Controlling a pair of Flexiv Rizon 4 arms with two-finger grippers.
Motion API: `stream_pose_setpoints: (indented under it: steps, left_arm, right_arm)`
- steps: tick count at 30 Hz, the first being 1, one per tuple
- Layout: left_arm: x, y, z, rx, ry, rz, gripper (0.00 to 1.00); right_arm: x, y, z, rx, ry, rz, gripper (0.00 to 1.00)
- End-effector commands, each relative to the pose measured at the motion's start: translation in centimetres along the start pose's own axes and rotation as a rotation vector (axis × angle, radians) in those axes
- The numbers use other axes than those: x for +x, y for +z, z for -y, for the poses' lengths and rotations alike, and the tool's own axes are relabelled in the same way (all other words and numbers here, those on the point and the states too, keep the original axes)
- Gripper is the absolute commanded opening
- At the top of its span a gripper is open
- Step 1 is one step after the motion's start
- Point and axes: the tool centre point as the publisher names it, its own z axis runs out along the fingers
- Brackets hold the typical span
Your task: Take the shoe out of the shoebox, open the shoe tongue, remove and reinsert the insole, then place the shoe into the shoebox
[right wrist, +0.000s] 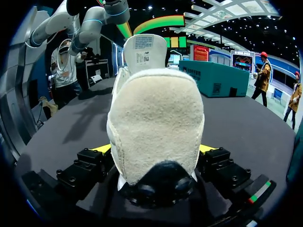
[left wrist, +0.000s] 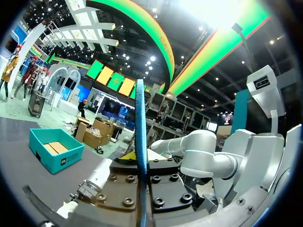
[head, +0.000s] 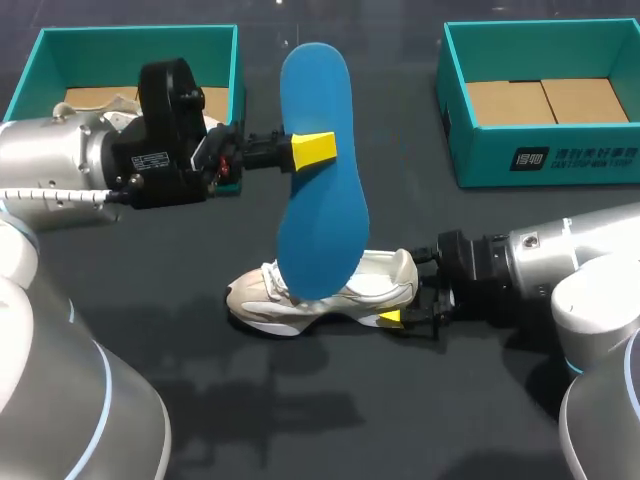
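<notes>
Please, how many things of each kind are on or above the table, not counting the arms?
teal shoeboxes: 2
blue insole: 1
white shoes: 2
Total: 5

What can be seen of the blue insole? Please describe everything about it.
The blue insole is thin, flat, foot-shaped and looks like foam. The left end effector is shut on its upper half, holding it nearly upright in the air. Its lower end hangs over the white shoe; whether they touch cannot be told.
</notes>
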Motion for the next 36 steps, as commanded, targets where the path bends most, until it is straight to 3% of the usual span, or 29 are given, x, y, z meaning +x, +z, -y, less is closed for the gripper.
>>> stream_pose_setpoints:
  steps: [1,4,15,18,30,36]
  left_arm:
    - [0.4,0.5,0.2,0.004,0.0,0.009,0.0]
    - [0.4,0.5,0.2,0.004,0.0,0.009,0.0]
    - [0.4,0.5,0.2,0.004,0.0,0.009,0.0]
    - [0.4,0.5,0.2,0.004,0.0,0.009,0.0]
    - [0.4,0.5,0.2,0.004,0.0,0.009,0.0]
    - [0.4,0.5,0.2,0.004,0.0,0.009,0.0]
  right_arm:
    - [0.5,-1.7,-0.9,0.107,0.017,-0.005,1.0]
    - [0.5,-2.7,-1.0,0.167,0.013,-0.026,1.0]
    - [-0.4,-5.5,-3.0,0.524,0.079,-0.075,1.0]
    - [-0.4,-5.8,-3.7,0.747,0.184,-0.044,1.0]
    - [-0.4,-5.8,-3.7,0.747,0.184,-0.044,1.0]
    - [-0.2,-5.1,-5.3,0.928,0.217,-0.02,1.0]
